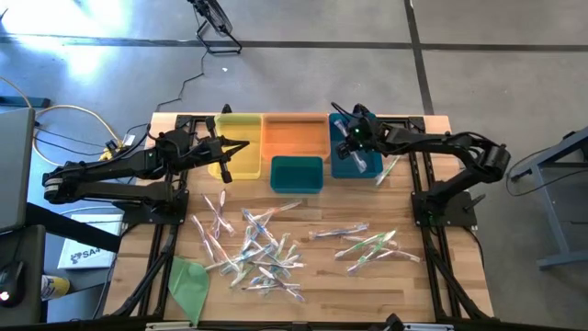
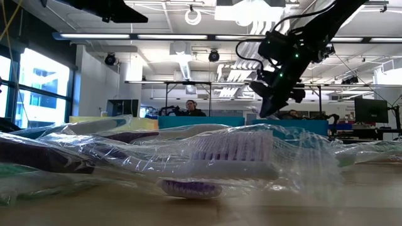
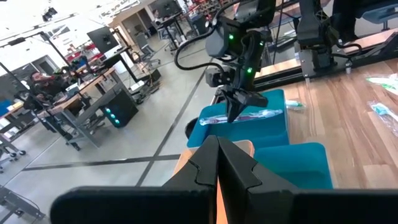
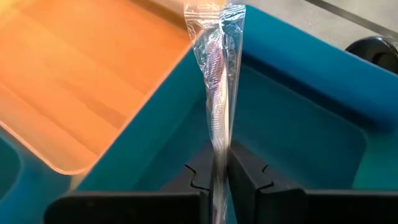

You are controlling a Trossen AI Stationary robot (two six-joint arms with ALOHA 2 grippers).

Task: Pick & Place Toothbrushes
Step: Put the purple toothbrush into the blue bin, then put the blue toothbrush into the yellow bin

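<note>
Right wrist view shows the right pincer (image 4: 217,171) pinching a clear-wrapped toothbrush (image 4: 219,87) over the blue plastic bin (image 4: 298,118); beside it, the orange bin (image 4: 81,81) looks bare. Left pincer (image 3: 217,163), pressed together, hovers near the yellow bin (image 1: 241,131).

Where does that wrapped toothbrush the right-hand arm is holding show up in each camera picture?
High view: wrapped toothbrush over the blue bin, upper right.
Low view: too hard to tell beneath the right gripper.
Left wrist view: lying crosswise in the far gripper, centre.
Right wrist view: upright, centre.
Shared landmark: the blue bin.
</note>
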